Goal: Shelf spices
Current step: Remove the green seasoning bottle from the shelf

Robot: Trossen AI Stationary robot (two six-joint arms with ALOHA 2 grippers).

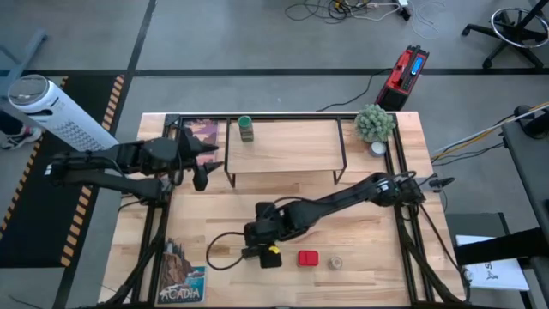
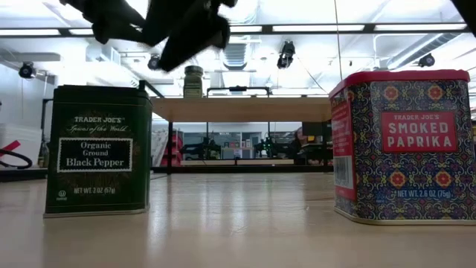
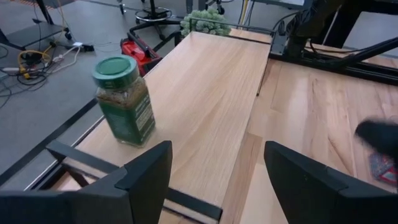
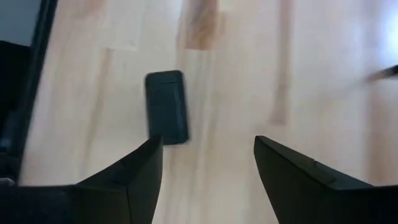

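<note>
On light wooden shelf [image 1: 287, 142], round green-capped jar [image 1: 246, 129]

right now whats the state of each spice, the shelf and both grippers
green-capped jar: upright on the shelf, cap on
black pepper tin: upright on the table, not shelved
red paprika tin: upright on the table, not shelved
tan round jar: on the table, beside the red tin
left gripper: open, empty
right gripper: open, above the pepper tin
</note>
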